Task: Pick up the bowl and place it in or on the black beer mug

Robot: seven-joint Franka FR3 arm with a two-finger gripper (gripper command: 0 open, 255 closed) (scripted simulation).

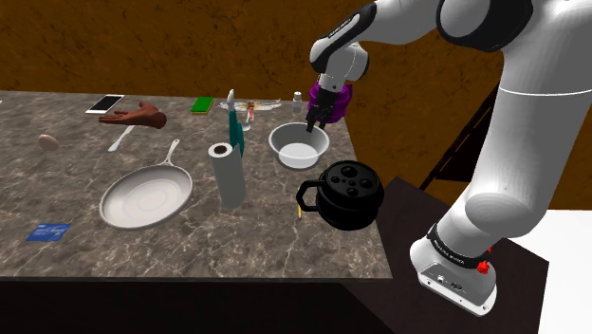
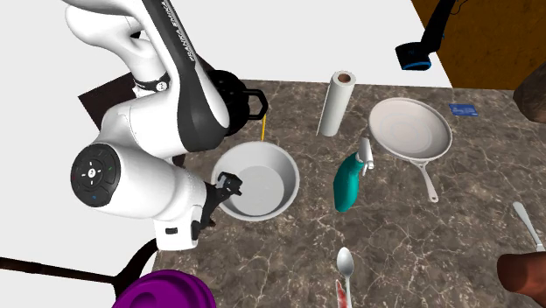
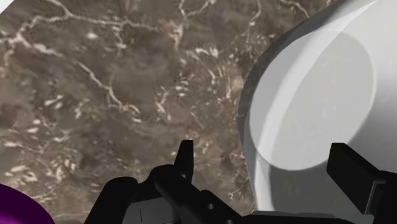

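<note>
The bowl [image 1: 299,144] is white-grey, round and upright on the marbled counter, near the edge by the arm. My black gripper [image 1: 314,121] hangs over the far part of its rim, open. In the wrist view one finger [image 3: 185,156] is outside the bowl [image 3: 318,114] over bare counter, and the other finger [image 3: 353,172] is over the bowl's inside. The rim runs between them and neither touches it. The black beer mug [image 1: 347,194] stands in front of the bowl, nearer the stand, handle toward the shoulder view's left. In the second exterior view the gripper [image 2: 227,185] sits at the bowl's [image 2: 255,180] rim.
A paper towel roll [image 1: 228,174] stands upright beside the bowl, with a teal spray bottle [image 1: 233,123] behind it and a frying pan [image 1: 147,197] further left. A purple object [image 1: 342,95] lies at the counter edge behind the gripper. Small items line the back.
</note>
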